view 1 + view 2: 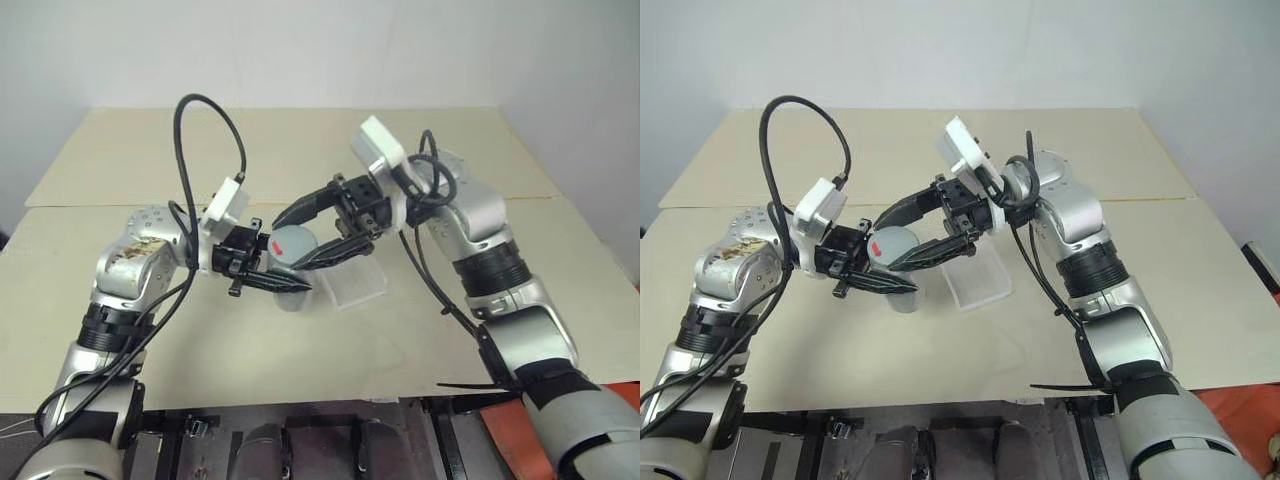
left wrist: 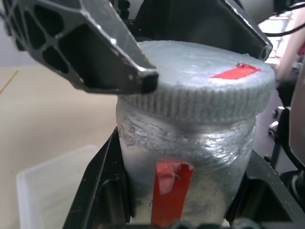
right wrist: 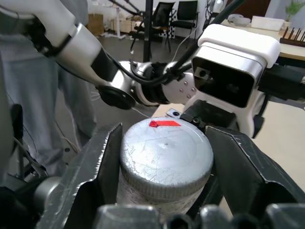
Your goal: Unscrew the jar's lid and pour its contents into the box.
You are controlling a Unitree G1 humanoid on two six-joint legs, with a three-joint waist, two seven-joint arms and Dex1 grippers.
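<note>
The small clear jar (image 2: pixel 186 157), marked with a red strip, is held upright well above the table, and my left gripper (image 1: pixel 283 272) is shut on its body from the left. The grey lid (image 3: pixel 164 148) with a red mark sits on top of the jar. My right gripper (image 1: pixel 289 242) comes in from the right, and its two fingers (image 3: pixel 102 162) are opening around the lid's rim. The clear shallow box (image 1: pixel 355 285) lies on the table directly right of the jar, under the right fingers. The jar wall is cloudy, so I cannot make out the contents.
The beige table (image 1: pixel 480 330) spreads wide around both arms, with a seam across its far half. Black cables loop above both wrists. A red-orange object (image 1: pixel 510 440) lies below the table's front edge at the right.
</note>
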